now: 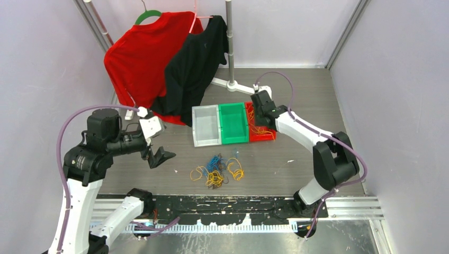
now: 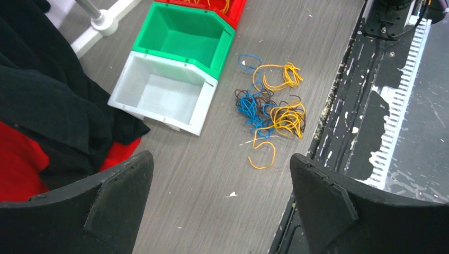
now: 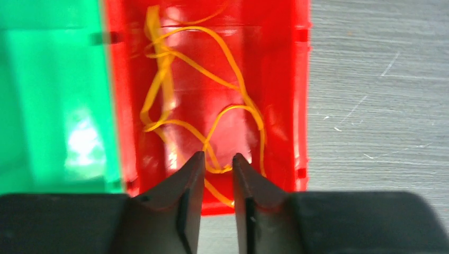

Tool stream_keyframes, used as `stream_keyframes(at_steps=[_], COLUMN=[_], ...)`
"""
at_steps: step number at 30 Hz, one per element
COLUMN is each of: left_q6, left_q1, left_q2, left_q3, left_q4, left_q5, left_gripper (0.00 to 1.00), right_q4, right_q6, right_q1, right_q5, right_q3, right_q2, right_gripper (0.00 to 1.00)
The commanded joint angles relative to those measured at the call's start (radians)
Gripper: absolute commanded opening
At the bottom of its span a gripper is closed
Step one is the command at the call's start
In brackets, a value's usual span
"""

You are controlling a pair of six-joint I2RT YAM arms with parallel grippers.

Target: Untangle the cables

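Sorting by colour looks to be the step in hand. The grey wood-grain worktop [image 1: 296,95] carries a glossy, rigid red bin [image 3: 299,79], with a green bin [image 1: 233,124] touching it and a white bin [image 1: 205,126] beyond, both bare. The left end effector [image 2: 221,159] hangs wide open and empty, well away from the red bin. The right end effector [image 3: 217,155] hovers over that bin, nearly closed; whether it pinches a wire is unclear. Thin springy yellow loops [image 3: 159,100] lie inside. The tangle [image 1: 217,172] of yellow, blue and brown cables lies near the red bin, towards the arm bases. The next move probably calls for a fine pinch on one strand.
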Motion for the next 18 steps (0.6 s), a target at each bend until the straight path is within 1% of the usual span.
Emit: stream_keyframes(at_steps=[1, 3, 5, 7, 8, 9, 11, 13, 14, 16, 17, 18], left_q6=[-0.031, -0.059, -0.084, -0.1, -0.109, -0.116, -0.126, -0.14, -0.152, -0.168, -0.181, -0.194], left_q1=[0.003, 0.003, 0.004, 0.004, 0.004, 0.004, 0.003, 0.005, 0.004, 0.01, 0.014, 0.02], left_q2=[0.008, 0.025, 0.042, 0.05, 0.049, 0.046, 0.039, 0.029, 0.022, 0.011, 0.005, -0.003], left_q3=[-0.029, -0.034, -0.04, -0.064, -0.089, -0.116, -0.173, -0.215, -0.228, -0.243, -0.246, -0.252], left_q4=[-0.009, 0.001, 0.001, 0.003, 0.011, 0.02, 0.042, 0.074, 0.087, 0.098, 0.104, 0.114], left_q5=[-0.01, -0.023, -0.027, -0.019, -0.015, -0.009, 0.002, -0.016, -0.028, -0.039, -0.039, -0.041], left_gripper=[0.99, 0.99, 0.99, 0.99, 0.99, 0.99, 1.0, 1.0, 0.99, 0.99, 0.99, 0.99], right_q4=[-0.014, -0.041, -0.044, -0.041, -0.031, -0.018, 0.066, 0.176, 0.209, 0.209, 0.184, 0.15], right_q6=[0.0, 0.032, 0.059, 0.096, 0.106, 0.111, 0.128, 0.088, 0.06, -0.021, -0.06, -0.094], right_q1=[0.134, 0.202, 0.276, 0.337, 0.359, 0.369, 0.37, 0.371, 0.373, 0.385, 0.39, 0.392], right_q5=[0.017, 0.033, 0.044, 0.035, 0.013, -0.044, -0.184, -0.364, -0.43, -0.529, -0.571, -0.632], right_q3=[0.034, 0.014, -0.023, -0.05, -0.059, -0.062, -0.083, -0.121, -0.124, -0.09, -0.059, -0.023], right_q2=[-0.158, -0.205, -0.254, -0.289, -0.307, -0.324, -0.356, -0.365, -0.348, -0.289, -0.247, -0.202], right_gripper=[0.35, 0.44, 0.6, 0.77, 0.95, 1.0, 1.0, 1.0, 1.0, 1.0, 0.98, 0.92])
